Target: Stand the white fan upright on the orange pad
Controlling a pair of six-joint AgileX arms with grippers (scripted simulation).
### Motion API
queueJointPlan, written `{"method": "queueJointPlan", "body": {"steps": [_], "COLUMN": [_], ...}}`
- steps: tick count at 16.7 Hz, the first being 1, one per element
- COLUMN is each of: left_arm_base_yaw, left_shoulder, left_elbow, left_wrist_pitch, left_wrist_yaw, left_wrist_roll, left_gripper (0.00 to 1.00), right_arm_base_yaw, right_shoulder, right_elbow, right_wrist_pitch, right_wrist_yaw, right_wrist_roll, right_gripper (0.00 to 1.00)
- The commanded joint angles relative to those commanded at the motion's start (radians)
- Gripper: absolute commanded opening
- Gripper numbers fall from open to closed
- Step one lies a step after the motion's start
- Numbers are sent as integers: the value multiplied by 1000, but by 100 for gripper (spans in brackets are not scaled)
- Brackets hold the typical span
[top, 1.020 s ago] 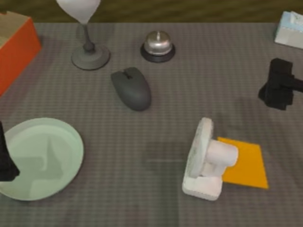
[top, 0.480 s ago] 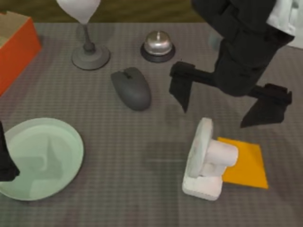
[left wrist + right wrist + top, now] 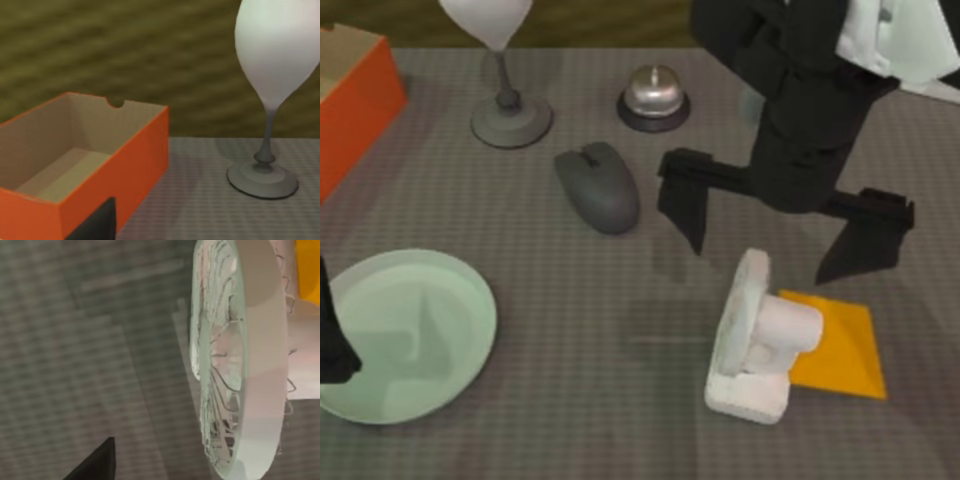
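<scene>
The white fan (image 3: 755, 340) lies on its side on the table, grille head edge-up and blocky base toward the front. Its motor housing overlaps the left edge of the orange pad (image 3: 842, 350). My right gripper (image 3: 760, 264) hangs open just behind and above the fan, one finger (image 3: 685, 200) to the left of the fan's head and the other toward the right, holding nothing. In the right wrist view the fan's grille (image 3: 235, 365) stands edge-on in the right half of the picture, with a strip of the orange pad (image 3: 307, 270) beyond. My left gripper (image 3: 330, 345) is parked at the table's left edge, open.
A pale green plate (image 3: 405, 335) sits front left beside the left arm. A dark mouse (image 3: 597, 186), a silver bell (image 3: 653, 96), a white-shaded lamp (image 3: 510, 110) and an orange-red box (image 3: 355, 100) stand along the back. The box (image 3: 100, 165) and lamp (image 3: 265, 175) also show in the left wrist view.
My right arm has swung in from the table's right edge to above the fan, its fingers spread wide, and has shifted slightly left and toward the fan. Fan and left arm have not moved.
</scene>
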Motion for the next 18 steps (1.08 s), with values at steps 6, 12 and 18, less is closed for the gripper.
{"method": "queueJointPlan", "body": {"steps": [6, 12, 18], "left_arm_base_yaw": [0, 0, 0], "left_shoulder": [0, 0, 0], "left_elbow": [0, 0, 0], "left_wrist_pitch": [0, 0, 0], "left_wrist_yaw": [0, 0, 0], "left_wrist_roll": [0, 0, 0], "left_gripper": [100, 100, 100], "right_arm_base_yaw": [11, 16, 16], "right_shoulder": [11, 17, 17], "right_elbow": [-126, -174, -174], "right_wrist_pitch": [139, 190, 190], "right_wrist_yaw": [0, 1, 1], "right_wrist_roll": [7, 12, 12], "right_gripper": [100, 100, 55]}}
